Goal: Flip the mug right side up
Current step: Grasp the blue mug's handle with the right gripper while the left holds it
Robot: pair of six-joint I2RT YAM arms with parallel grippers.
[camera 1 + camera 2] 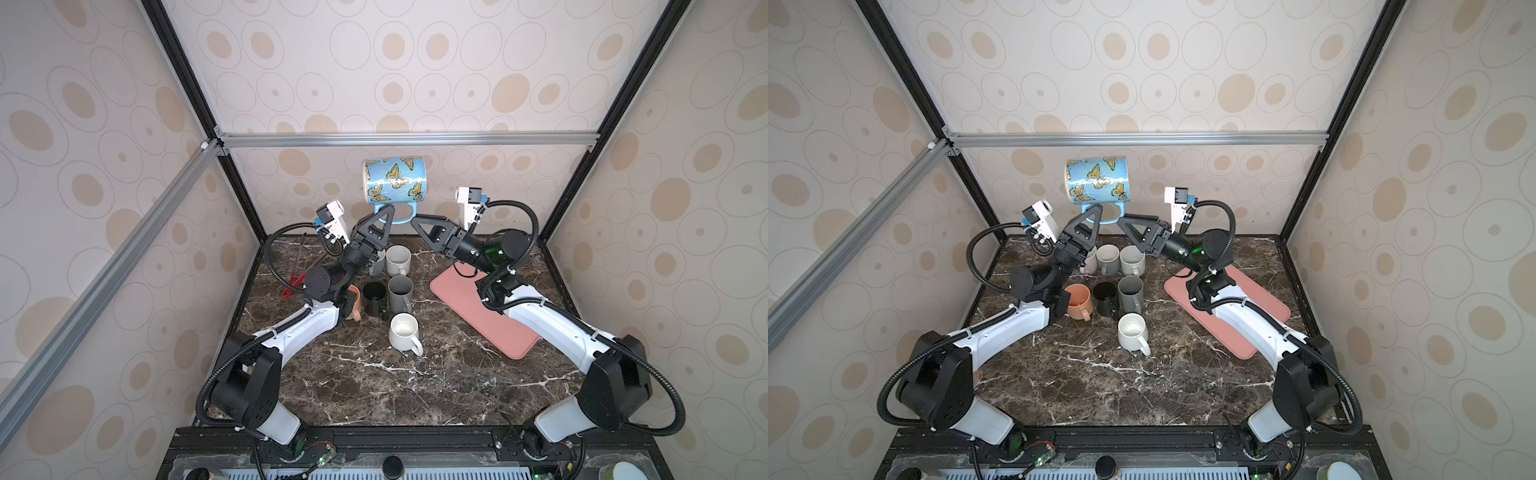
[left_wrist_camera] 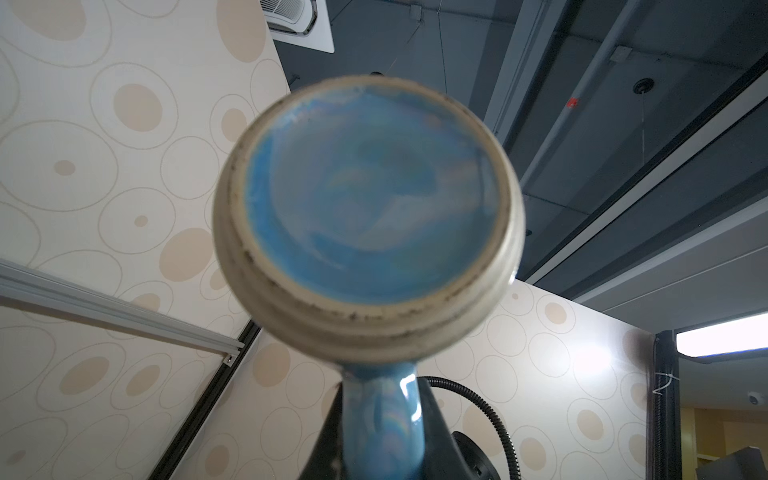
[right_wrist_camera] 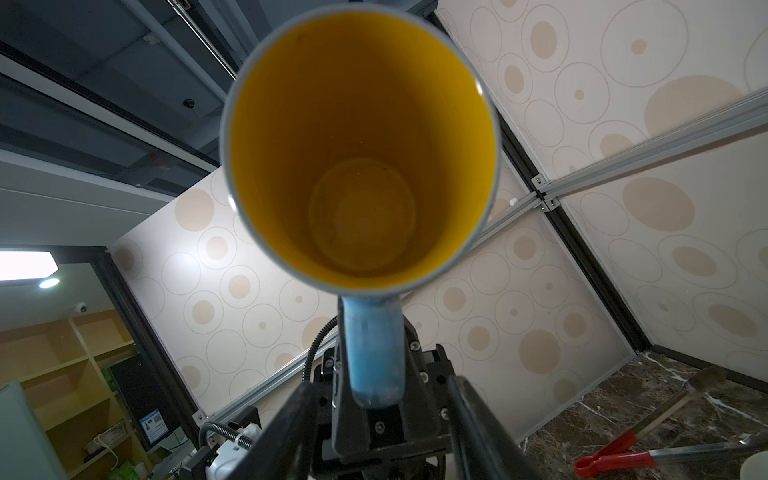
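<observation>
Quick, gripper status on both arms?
Left gripper: shut on the handle of the butterfly mug.
Right gripper: open, fingers either side of the handle, holding nothing.

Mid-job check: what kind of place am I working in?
Probably a robot test booth inside an office or lab: an aluminium frame holds patterned wall panels around a marble-look tabletop, and the left wrist view shows an open ceiling with an air-conditioning vent.

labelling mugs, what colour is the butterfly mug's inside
Yellow; the mug shows it best in the right wrist view.
</observation>
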